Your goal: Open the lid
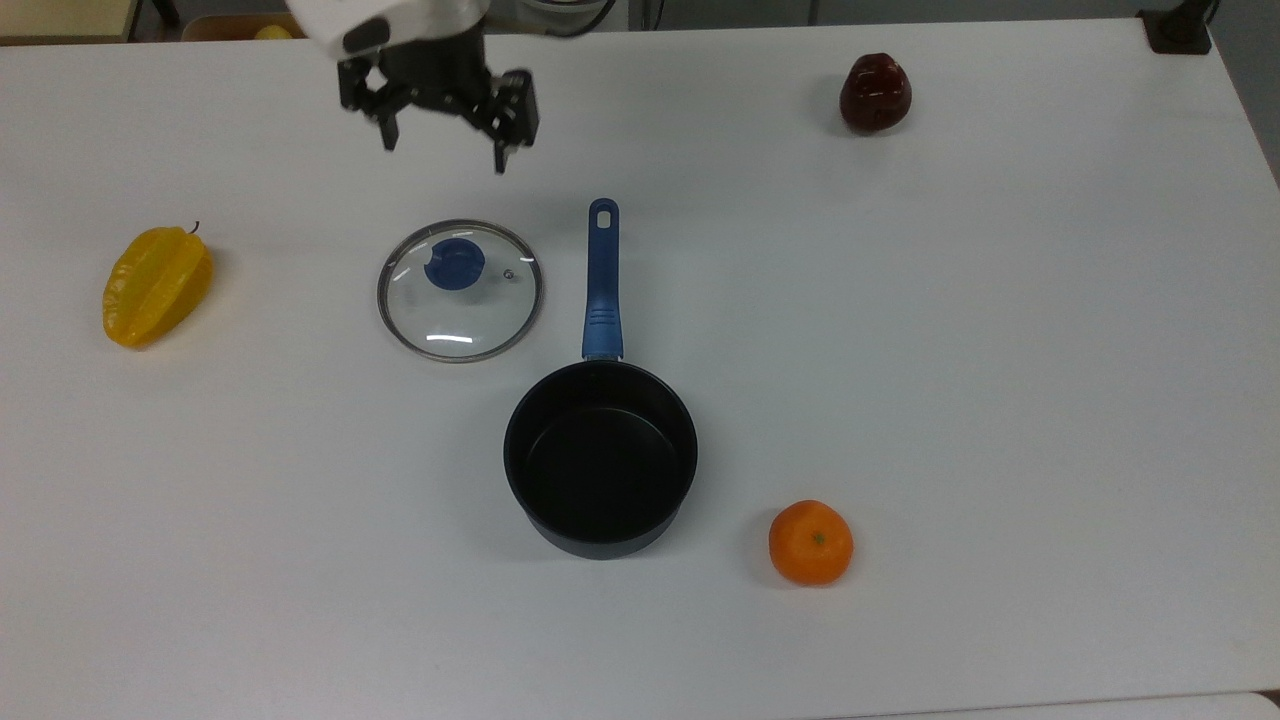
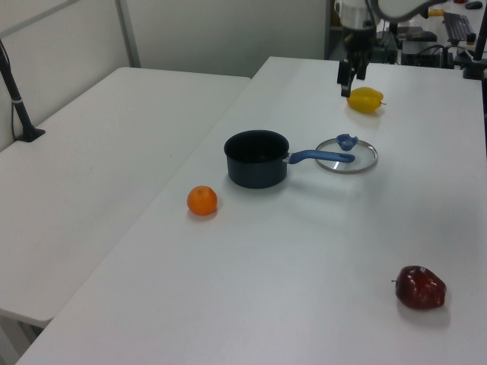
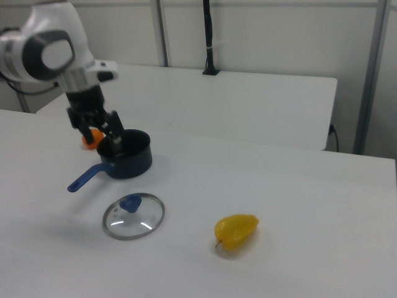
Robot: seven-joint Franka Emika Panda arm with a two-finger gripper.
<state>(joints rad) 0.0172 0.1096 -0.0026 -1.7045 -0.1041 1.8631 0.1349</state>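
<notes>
Lid: round clear glass with a metal rim and a blue centre knob, lying flat on the white tabletop, knob up, off the pan and just beside the pan's blue handle, on the top view's left of it. Saucepan: black, uncovered, upright, with its long blue handle pointing toward the far edge in the top view; lid rim and handle are close but apart. Hand: black, two fingers spread wide and holding nothing, raised clear above the tabletop beyond the lid, apart from it; in the left view it hangs high over the far end near the yellow fruit. Yellow star-shaped fruit: well to the top view's left of the lid. Orange: near the pan, on the top view's lower right. Dark red fruit: near the far edge, right of the middle in the top view, well apart from everything else.
</notes>
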